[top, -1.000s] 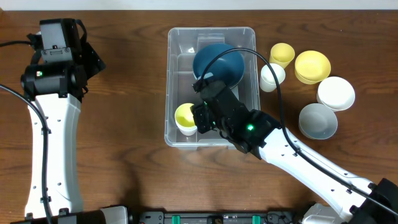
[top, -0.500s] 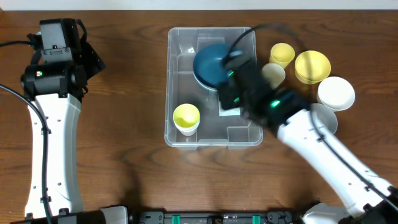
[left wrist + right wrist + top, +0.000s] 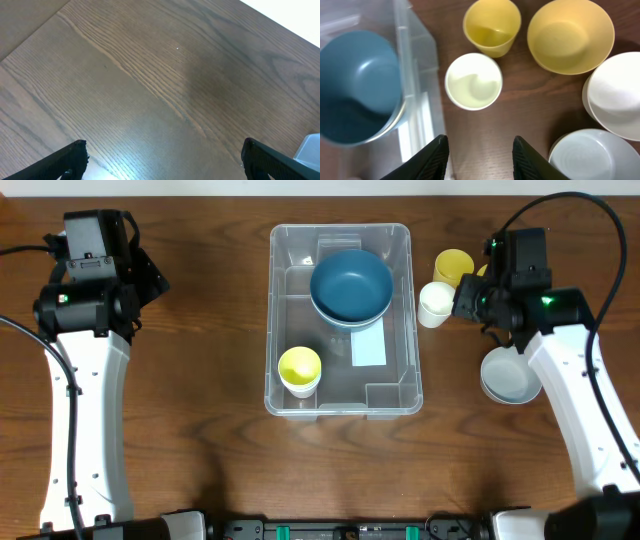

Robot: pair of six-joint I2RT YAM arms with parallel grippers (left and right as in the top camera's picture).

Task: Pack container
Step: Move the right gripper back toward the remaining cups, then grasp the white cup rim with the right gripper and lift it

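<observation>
Clear container (image 3: 293, 305) mid-table, blue bowl (image 3: 350, 283) and yellow cup (image 3: 299, 367) inside; likely light, stiff, slick, grab by rim. Right gripper (image 3: 480, 160) half spread, empty, above white cup (image 3: 473, 81); left gripper (image 3: 165, 160) spread wide, empty

In the container (image 3: 300, 305), bowl (image 3: 350, 283) behind cup (image 3: 299, 368)

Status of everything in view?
Large clear plastic rectangular container: open-topped, partly packed.
Round blue bowl: upright, in container.
Yellow-lined white cup: upright, in container.
Yellow plastic cup: upright, outside.
White cup: upright, outside.
Yellow bowl: upright, outside.
White bowl: upright, outside.
Pale grey bowl: upright, outside.
Left end effector: open, empty.
Right end effector: open, empty.
</observation>
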